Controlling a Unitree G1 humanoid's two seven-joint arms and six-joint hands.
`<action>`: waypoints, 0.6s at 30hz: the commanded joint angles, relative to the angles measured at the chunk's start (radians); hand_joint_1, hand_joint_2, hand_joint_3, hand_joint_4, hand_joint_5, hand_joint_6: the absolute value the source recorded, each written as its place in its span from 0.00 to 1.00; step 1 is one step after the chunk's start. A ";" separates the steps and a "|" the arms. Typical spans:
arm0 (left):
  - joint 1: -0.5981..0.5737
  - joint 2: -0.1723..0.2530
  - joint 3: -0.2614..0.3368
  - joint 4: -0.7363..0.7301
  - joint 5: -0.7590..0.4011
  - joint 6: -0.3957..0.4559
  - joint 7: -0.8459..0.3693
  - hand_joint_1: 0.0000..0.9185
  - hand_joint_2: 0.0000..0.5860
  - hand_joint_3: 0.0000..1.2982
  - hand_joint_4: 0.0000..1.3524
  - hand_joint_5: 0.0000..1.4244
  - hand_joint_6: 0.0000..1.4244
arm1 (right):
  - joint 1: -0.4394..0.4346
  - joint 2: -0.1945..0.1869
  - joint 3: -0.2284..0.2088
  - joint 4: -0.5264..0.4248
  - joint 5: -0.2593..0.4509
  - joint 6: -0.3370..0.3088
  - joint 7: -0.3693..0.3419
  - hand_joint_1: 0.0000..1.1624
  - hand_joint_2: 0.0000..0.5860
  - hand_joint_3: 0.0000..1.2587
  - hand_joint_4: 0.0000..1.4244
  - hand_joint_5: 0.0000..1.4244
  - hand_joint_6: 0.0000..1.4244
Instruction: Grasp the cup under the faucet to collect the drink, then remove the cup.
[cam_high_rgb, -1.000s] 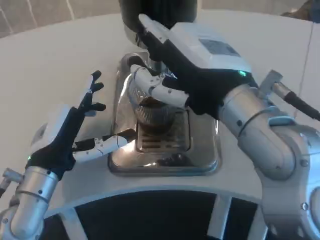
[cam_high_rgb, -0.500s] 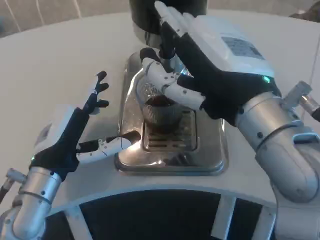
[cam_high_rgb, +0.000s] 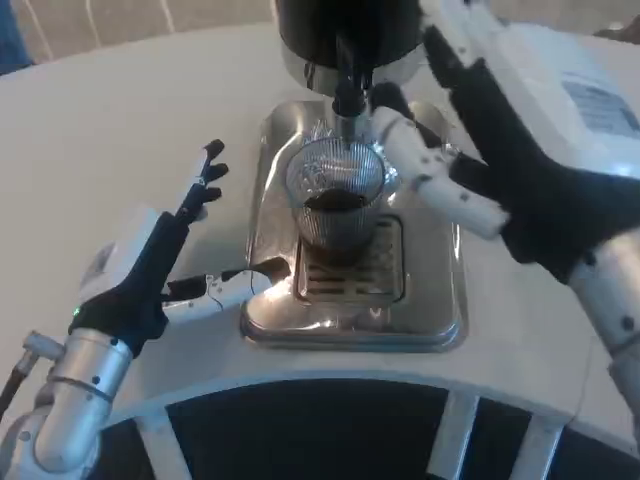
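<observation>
**Cup's parked under the spout with drink in it, neither hand gripping**

So we've got the clear ribbed cup (cam_high_rgb: 335, 195) sitting upright on the slotted grate of the shiny metal drip tray (cam_high_rgb: 440, 310), right below the faucet (cam_high_rgb: 347, 92) of the dark dispenser (cam_high_rgb: 350, 30). We can see dark liquid in the lower part of the cup, so by our read the collecting step is underway or about done. Whether anything is pouring right now, we can't tell.

Our right hand (cam_high_rgb: 520, 150) sits just to the right of the cup, fingers spread apart and not wrapped around it. One white finger points toward the cup's right rim; touching or just beside, we can't say for sure. Looks to us like it's drawing back from the cup, up and off to the right.

Our left hand (cam_high_rgb: 165, 270) is over by the tray's left edge, fingers fanned wide, holding nothing. One finger hovers above the tray's left edge, not steadying it.

Everything sits on a white round-edged table (cam_high_rgb: 120, 130). Behind it we only make out a pale blurry background.
</observation>
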 joint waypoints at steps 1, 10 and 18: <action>-0.004 0.001 -0.003 0.025 -0.003 -0.031 0.004 0.42 0.10 0.00 0.00 0.08 0.13 | 0.108 0.016 -0.039 -0.100 -0.092 -0.020 0.098 0.00 0.88 0.00 0.00 0.00 0.00; -0.022 -0.031 -0.021 0.040 0.008 -0.037 0.005 0.43 0.10 0.00 0.00 0.06 0.13 | 0.170 0.175 -0.111 -0.202 -0.353 -0.110 0.297 0.00 0.90 0.00 0.00 0.00 0.00; -0.069 -0.058 -0.041 0.095 0.010 -0.023 0.011 0.44 0.11 0.00 0.00 0.05 0.13 | 0.217 0.307 -0.123 -0.202 -0.505 -0.177 0.357 0.01 0.90 0.00 0.00 0.00 0.00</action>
